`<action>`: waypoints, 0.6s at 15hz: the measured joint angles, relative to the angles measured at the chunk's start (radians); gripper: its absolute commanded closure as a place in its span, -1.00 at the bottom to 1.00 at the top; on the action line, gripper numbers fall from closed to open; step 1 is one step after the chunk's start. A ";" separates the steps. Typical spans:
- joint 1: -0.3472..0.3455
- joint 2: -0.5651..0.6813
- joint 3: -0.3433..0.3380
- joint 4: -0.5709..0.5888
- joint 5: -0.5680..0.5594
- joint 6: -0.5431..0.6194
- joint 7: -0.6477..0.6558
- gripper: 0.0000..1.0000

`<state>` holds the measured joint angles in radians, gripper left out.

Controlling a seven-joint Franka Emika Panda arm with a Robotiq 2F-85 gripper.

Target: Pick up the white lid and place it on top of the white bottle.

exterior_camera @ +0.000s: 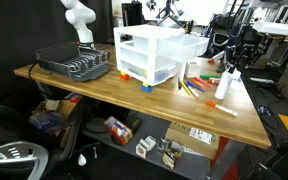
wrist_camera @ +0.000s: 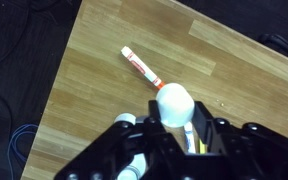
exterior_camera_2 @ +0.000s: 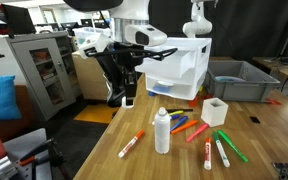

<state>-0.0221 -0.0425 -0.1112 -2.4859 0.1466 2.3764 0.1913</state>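
In an exterior view the gripper (exterior_camera: pixel 234 58) hangs at the right of the frame, above the white bottle (exterior_camera: pixel 224 88). The bottle stands upright near the right end of the wooden table (exterior_camera: pixel 104 95), beside a scatter of markers (exterior_camera: pixel 196 85) and right of the white drawer unit (exterior_camera: pixel 149 55). A dish rack (exterior_camera: pixel 74 63) sits at the far left. From this side the fingers are too small to read. In an exterior view from the opposite side the bottle (exterior_camera_2: pixel 162 133) stands at lower centre, with an orange marker (exterior_camera_2: pixel 132 146) just to its left and a white cup (exterior_camera_2: pixel 215 111) to its right. The gripper is up and left of the bottle, clear of its top. A small white piece shows at the fingertips, which I take to be the white lid (exterior_camera_2: pixel 129 100), and the fingers look drawn in on it. In the wrist view a rounded white form (wrist_camera: pixel 174 103) sits low in the centre, just ahead of the gripper body, with the orange marker running off to its upper left. I cannot tell whether this form is the held lid or the bottle's top. By my reading the step in hand is carrying the lid to the bottle. The next move calls for centring the lid over the narrow neck, lowering straight down, and letting go only once it is seated, since a sideways nudge could tip so slim a bottle.
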 measured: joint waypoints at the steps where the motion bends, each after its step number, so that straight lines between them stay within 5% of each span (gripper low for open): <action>1: 0.000 0.000 0.000 0.000 0.000 0.000 0.000 0.24; 2: 0.000 0.000 0.000 0.000 0.000 0.000 0.000 0.74; 9: -0.009 -0.003 0.001 0.039 -0.043 0.004 0.045 0.74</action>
<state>-0.0311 -0.0450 -0.1099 -2.4466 0.1032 2.3806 0.2360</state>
